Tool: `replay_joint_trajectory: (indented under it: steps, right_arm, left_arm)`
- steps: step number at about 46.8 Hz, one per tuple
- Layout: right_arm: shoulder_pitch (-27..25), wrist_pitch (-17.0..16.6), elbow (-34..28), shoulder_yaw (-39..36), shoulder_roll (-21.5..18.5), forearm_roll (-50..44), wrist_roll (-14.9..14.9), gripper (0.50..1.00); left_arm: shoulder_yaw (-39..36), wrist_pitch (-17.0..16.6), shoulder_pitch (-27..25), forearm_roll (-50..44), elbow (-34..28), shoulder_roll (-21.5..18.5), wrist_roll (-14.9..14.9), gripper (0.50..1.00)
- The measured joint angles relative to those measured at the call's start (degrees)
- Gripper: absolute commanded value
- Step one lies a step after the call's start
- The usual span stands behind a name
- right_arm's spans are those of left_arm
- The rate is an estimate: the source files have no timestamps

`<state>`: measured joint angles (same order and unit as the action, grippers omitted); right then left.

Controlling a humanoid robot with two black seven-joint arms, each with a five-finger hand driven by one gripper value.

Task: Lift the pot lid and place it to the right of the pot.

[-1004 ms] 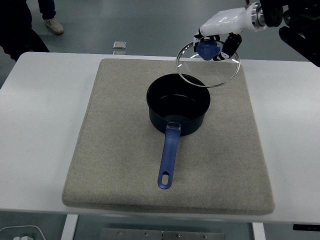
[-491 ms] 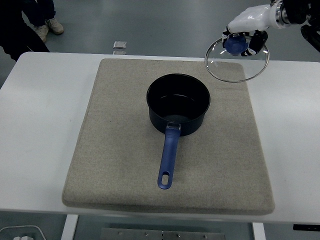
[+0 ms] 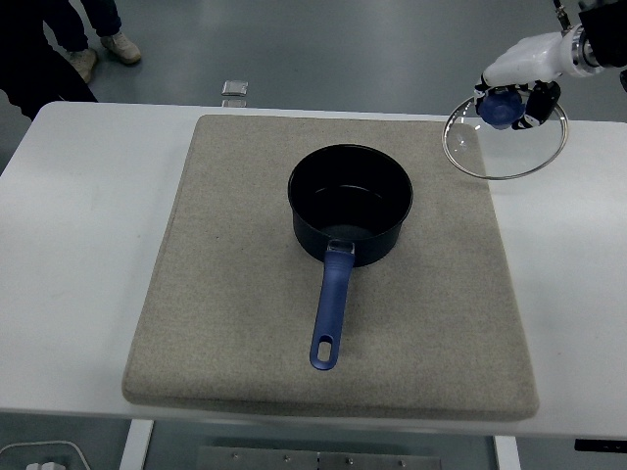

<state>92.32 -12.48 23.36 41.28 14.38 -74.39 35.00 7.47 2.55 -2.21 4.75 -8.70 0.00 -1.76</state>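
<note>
Scanning left to right: what I see from above my desk.
Person: legs and shoes [image 3: 120, 44] show at the top left, on the floor beyond the desk [image 3: 78, 245].
Small object: a pale square piece [image 3: 233, 89] lies on the floor just past the desk's far edge; too small for me to tell what it is.
Mat: a grey felt mat [image 3: 225, 323] covers the middle of the white desk.
Pot: the dark blue pot [image 3: 350, 204] stands upright on the mat, a little beyond the mat's middle, open and uncovered, its blue handle [image 3: 330, 307] pointing toward my near edge.
Lid: the glass pot lid [image 3: 506, 138] is to the right of the pot and well apart from it, its ring over the mat's far right corner and the bare desk beside it; whether it touches the surface I cannot tell.
Fingers: my right-hand fingers [image 3: 537, 96] are curled together around the lid's blue knob [image 3: 499, 108], clamped on it from above.
Right hand: my white right hand [image 3: 524, 70] comes in from the upper right edge, wrist angled down toward the knob.
</note>
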Motion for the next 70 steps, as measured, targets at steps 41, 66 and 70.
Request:
replay_joint_trajectory:
  steps: [41,66,70]
  right_arm:
    - [-1.91,-5.67,4.71,1.16,4.35,5.36,0.00,0.500]
    - [-1.72,-5.90,11.05,0.51,5.17,11.40,-0.01,0.500]
    - [-1.71,-5.90,11.21,0.41,4.89,11.85,-0.01,0.500]
  left_arm:
    - [0.00,0.00,0.00,0.00,0.00,0.00,0.00,1.000]
    - [0.00,0.00,0.01,0.00,0.00,0.00,0.00,1.000]
    - [0.00,0.00,0.01,0.00,0.00,0.00,0.00,1.000]
